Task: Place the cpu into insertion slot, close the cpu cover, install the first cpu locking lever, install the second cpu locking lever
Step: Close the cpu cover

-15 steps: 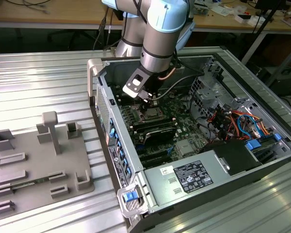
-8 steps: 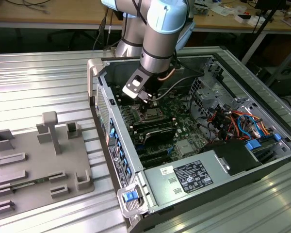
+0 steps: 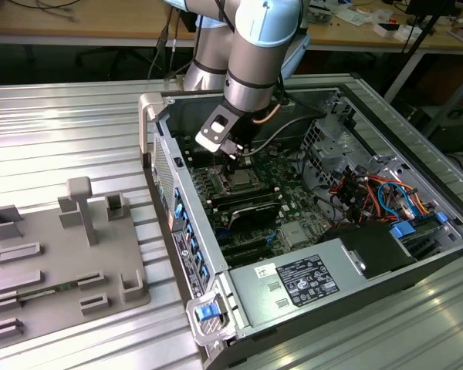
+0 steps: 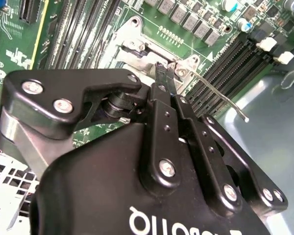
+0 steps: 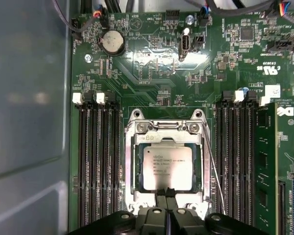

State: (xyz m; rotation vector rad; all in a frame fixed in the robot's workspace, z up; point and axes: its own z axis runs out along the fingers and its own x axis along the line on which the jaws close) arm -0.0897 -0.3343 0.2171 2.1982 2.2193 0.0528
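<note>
cpu (image 5: 162, 166) lay seated under lowered cpu cover (image 5: 135, 166); gripper (image 5: 165, 194) pinched closed, held nothing, sat at cover edge, prob pressing it.

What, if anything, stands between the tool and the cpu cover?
Nothing visible. In the first wrist view the tool sits right at the edge of the cpu cover, which lies flat around the seated cpu.

Around the cpu cover (image 5: 136, 166), low memory slots (image 5: 95, 161) flank two sides; a raised locking lever (image 4: 210, 86) stands just beside one edge, the gripper (image 5: 166, 195) at another. Above it is open.
</note>
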